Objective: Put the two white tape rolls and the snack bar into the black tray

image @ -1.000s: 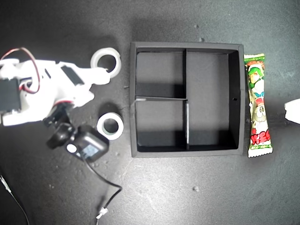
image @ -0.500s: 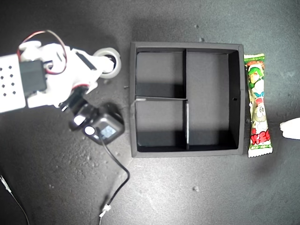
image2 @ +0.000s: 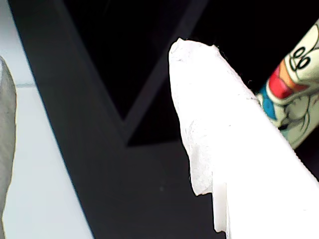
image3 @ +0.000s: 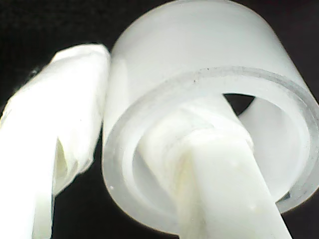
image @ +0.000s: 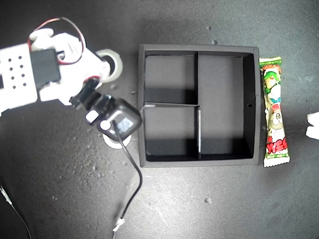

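Dark speckled bench (image: 209, 209), seen from above. Tray (image: 197, 52) sits mid-bench, two small compartments on the exterior view's left, the long one on its right. Snack bar (image: 273, 112) lies flat on the bench just beside the tray's right wall in that view, parallel to it, outside the tray.

Both rolls are on the bench, left of the tray in the exterior view. Far roll (image: 115, 60) is partly under the white arm. Near roll (image: 113, 144) shows only as a sliver under the black wrist camera (image: 119, 123).

My second gripper (image: 103, 69) is at the far roll (image3: 199, 45), astride its wall: one finger (image3: 219, 164) inside the hole, the other outside against the rim. Cannot tell whether it is clamped.

My first gripper (image: 313, 125) barely shows at the exterior view's right edge, near the snack bar. Its wrist view shows one white finger (image2: 209, 124) before the tray wall (image2: 65, 124) and the snack bar (image2: 299, 74), the other at the left edge; the gripper is open.
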`<action>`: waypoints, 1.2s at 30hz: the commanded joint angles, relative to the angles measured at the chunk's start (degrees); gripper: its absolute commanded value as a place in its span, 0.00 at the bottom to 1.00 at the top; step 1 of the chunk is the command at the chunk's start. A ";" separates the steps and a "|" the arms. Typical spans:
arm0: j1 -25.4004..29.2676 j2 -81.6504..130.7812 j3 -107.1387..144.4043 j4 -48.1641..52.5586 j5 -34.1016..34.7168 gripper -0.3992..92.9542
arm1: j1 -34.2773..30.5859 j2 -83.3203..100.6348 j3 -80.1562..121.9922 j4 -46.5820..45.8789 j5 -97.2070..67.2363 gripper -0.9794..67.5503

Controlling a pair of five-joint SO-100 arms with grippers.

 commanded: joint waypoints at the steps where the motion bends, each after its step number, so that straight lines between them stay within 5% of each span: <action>1: 0.97 3.69 -9.76 4.22 1.14 0.01 | 0.44 -16.17 -12.39 3.78 -12.74 0.31; 7: 3.08 -4.66 -26.46 9.58 3.25 0.01 | 0.00 -37.79 -24.52 13.97 -14.41 0.29; 17: 6.50 -31.82 -62.84 22.85 4.04 0.00 | -0.44 -52.73 -29.62 17.67 -13.36 0.28; 23: 8.00 -58.97 -111.09 43.51 2.20 0.00 | -0.35 -55.28 -32.08 19.69 -13.89 0.28; 36: 9.32 -59.06 -103.18 43.42 -0.35 0.03 | 0.18 -56.78 -31.90 17.84 -14.06 0.29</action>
